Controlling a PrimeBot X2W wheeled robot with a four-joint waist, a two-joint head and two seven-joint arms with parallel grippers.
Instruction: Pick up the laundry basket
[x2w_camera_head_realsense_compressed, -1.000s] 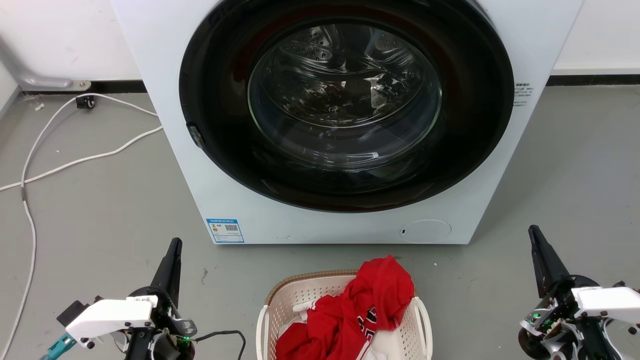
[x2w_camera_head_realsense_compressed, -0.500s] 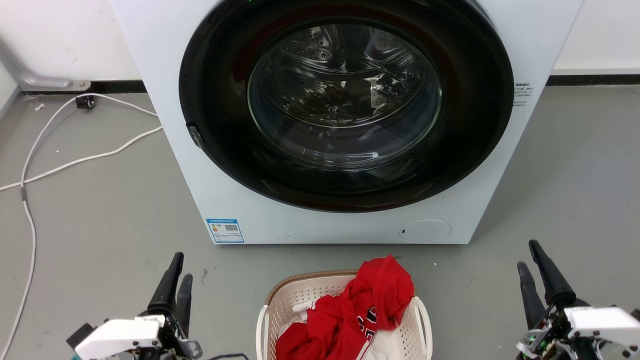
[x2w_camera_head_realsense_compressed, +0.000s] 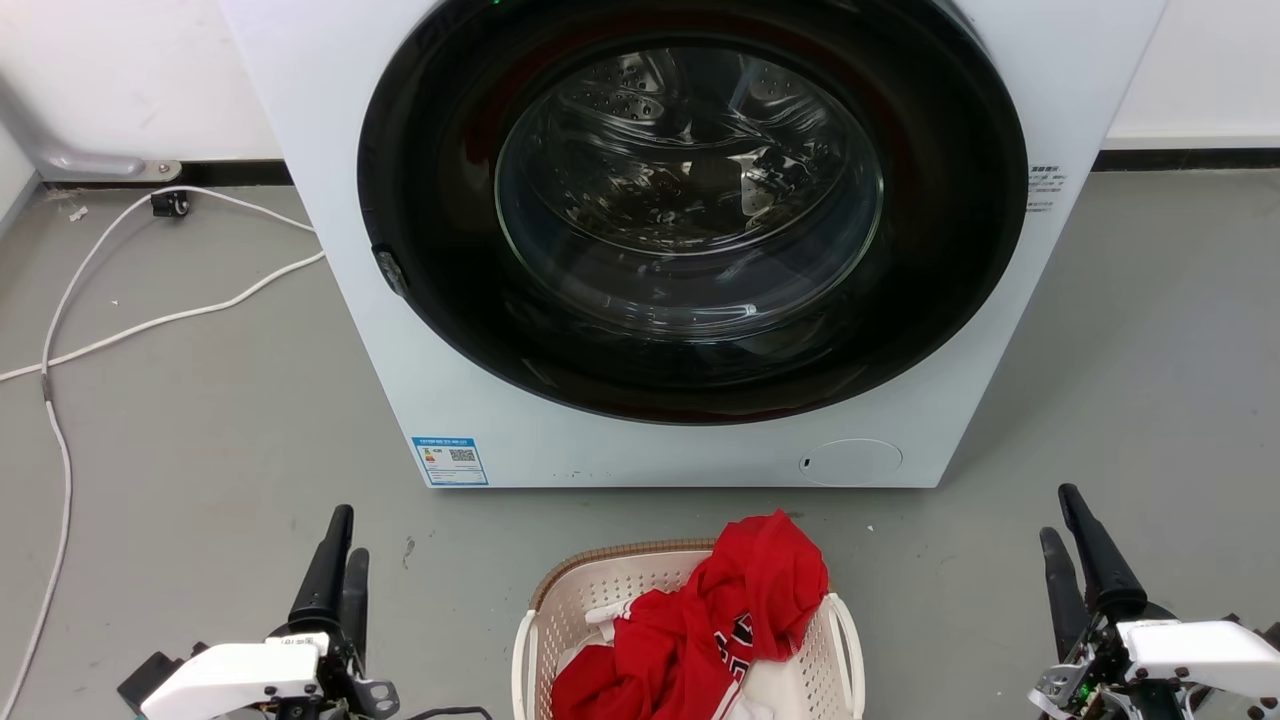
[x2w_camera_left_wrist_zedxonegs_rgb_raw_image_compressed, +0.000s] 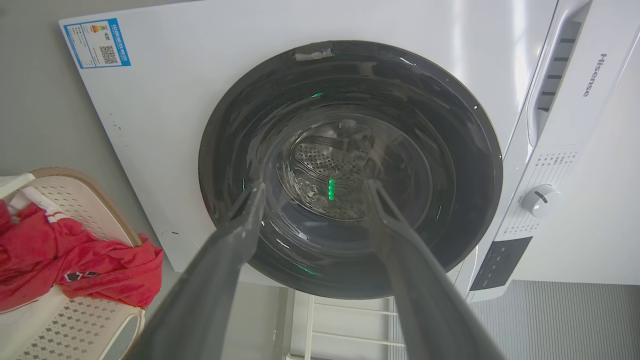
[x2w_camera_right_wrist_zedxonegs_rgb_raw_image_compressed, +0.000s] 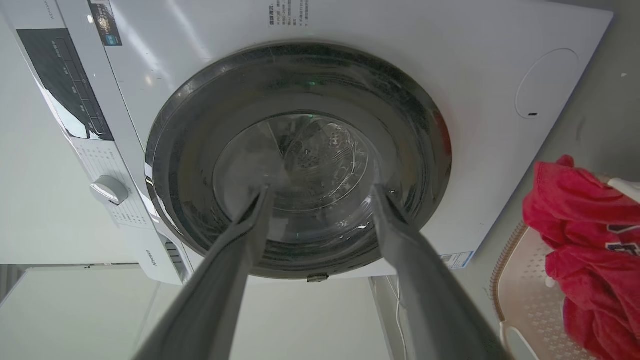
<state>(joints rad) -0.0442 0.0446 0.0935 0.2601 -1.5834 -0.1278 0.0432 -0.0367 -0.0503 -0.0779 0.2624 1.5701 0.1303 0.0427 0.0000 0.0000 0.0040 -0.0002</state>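
The washing machine (x2w_camera_head_realsense_compressed: 400, 380) fills most of your head view, a white box with a big round dark door (x2w_camera_head_realsense_compressed: 692, 230) that stands shut, the steel drum showing through the glass. It stands on a grey floor (x2w_camera_head_realsense_compressed: 200, 420) that runs to the wall behind.

The laundry basket (x2w_camera_head_realsense_compressed: 590, 598) sits on that floor just in front of the washer, low in the middle of your head view and partly cut off by the bottom edge. You can see its cream perforated wall, its brown rim and a white loop handle (x2w_camera_head_realsense_compressed: 848, 640) on its right side. A red garment (x2w_camera_head_realsense_compressed: 730, 610) is heaped in it and spills over the rim on the washer side, with some white cloth under it.

Your left claw (x2w_camera_head_realsense_compressed: 348, 535) is at the lower left and your right claw (x2w_camera_head_realsense_compressed: 1058, 512) at the lower right, with the basket between them and both well apart from it. Both claws are released: the wrist views show each pair of dark fingers spread, pointed at the washer door, with nothing between them. In the left wrist view the basket lies off to one side of the fingers, not between them. The right wrist view shows the same.

A white cable (x2w_camera_head_realsense_compressed: 150, 322) trails across the floor to the left of the washer. Smaller things: a blue label (x2w_camera_head_realsense_compressed: 450, 461) on the washer's lower front corner, and a round knob (x2w_camera_left_wrist_zedxonegs_rgb_raw_image_compressed: 539, 199) on its control panel.
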